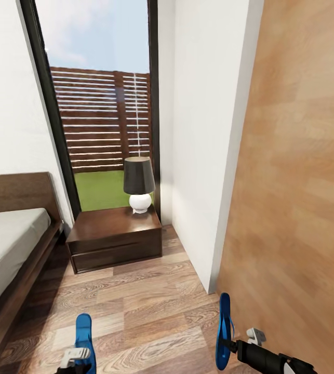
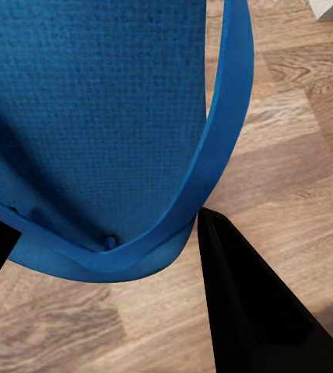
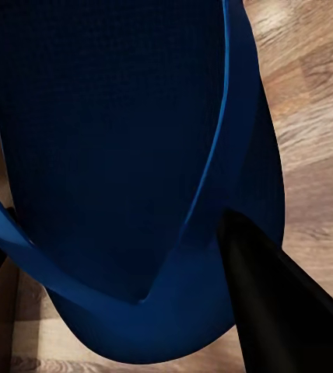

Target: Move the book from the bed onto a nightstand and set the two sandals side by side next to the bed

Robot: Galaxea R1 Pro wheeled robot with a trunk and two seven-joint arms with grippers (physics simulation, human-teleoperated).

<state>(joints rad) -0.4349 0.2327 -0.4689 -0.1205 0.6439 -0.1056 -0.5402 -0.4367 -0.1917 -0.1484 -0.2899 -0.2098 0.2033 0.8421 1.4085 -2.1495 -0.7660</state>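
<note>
Left gripper (image 1: 78,358): at the lower edge of the head view, clamped on a blue flip-flop (image 1: 84,335) that stands on edge above the wood plank floor (image 1: 135,306), heel pointing away from the robot.
Left wrist view: the same flip-flop (image 2: 89,132) seen close, textured sole and thong strap (image 2: 221,132) plain, 1 dark finger (image 2: 252,311) pressed at its rounded end, floor planks behind.
Right gripper (image 1: 232,344): low at the right of the head view, closed on the second flip-flop (image 1: 223,332), also on edge and held above the floor just off the corner of the white wall (image 1: 203,156).
Right wrist view: that flip-flop (image 3: 120,155) in deep shadow, nearly navy, a dark finger (image 3: 283,311) against its toe end.
Sandals together: well apart from each other, 1 in each gripper, neither touching the floor.
Bed (image 1: 11,249): at the left edge of the head view, pale mattress on a dark frame with headboard.
Nightstand (image 1: 115,239): beside the bed's head end, 2 drawers, below the tall window (image 1: 99,104).
Lamp (image 1: 139,184): dark shade, white round base, at the nightstand's back right corner.
Wooden panel (image 1: 296,182): light brown, along the right of the head view.
</note>
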